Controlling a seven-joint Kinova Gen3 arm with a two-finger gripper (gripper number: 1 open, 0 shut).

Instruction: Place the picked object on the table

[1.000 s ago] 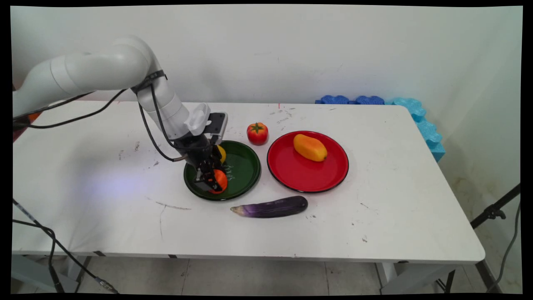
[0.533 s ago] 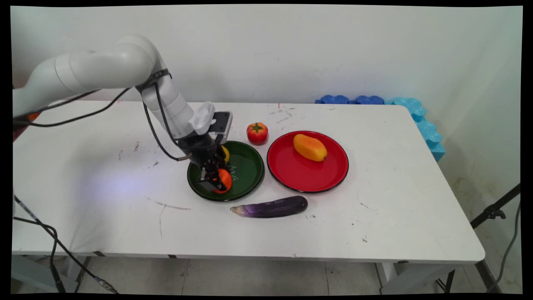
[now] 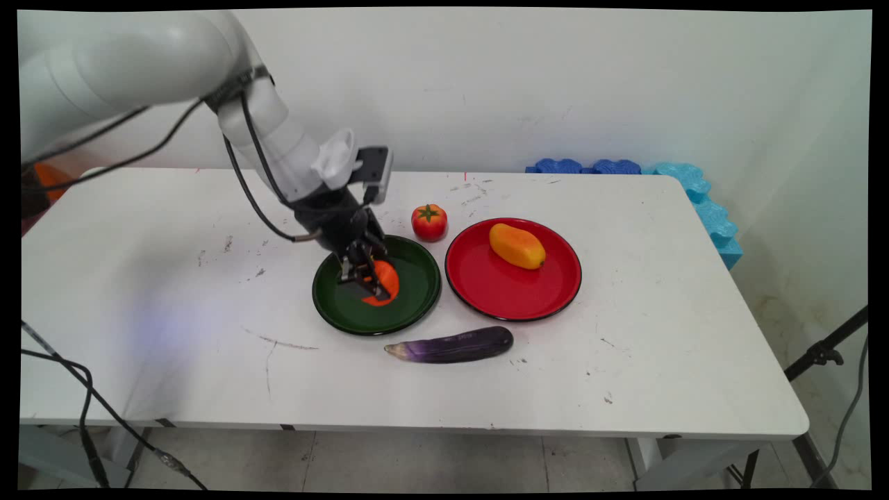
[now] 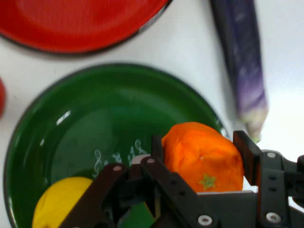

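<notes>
Jaws (image 3: 371,281) clenched on my orange (image 3: 384,283), I hang in the main view above the green plate (image 3: 410,309), eggplant (image 3: 455,345) on the worktop (image 3: 660,333) in front.

Hand view: orange (image 4: 203,159) sits between both fingers (image 4: 246,149); a lemon (image 4: 59,204) lies beneath me, red plate (image 4: 76,23) ahead.

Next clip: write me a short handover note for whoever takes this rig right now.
Hand: shut on the orange, held over the green plate.
Lemon lies in the green plate, partly behind the hand's linkage.
Mango lies in the red plate. Tomato stands on the table behind the green plate; eggplant lies in front of both plates.
</notes>
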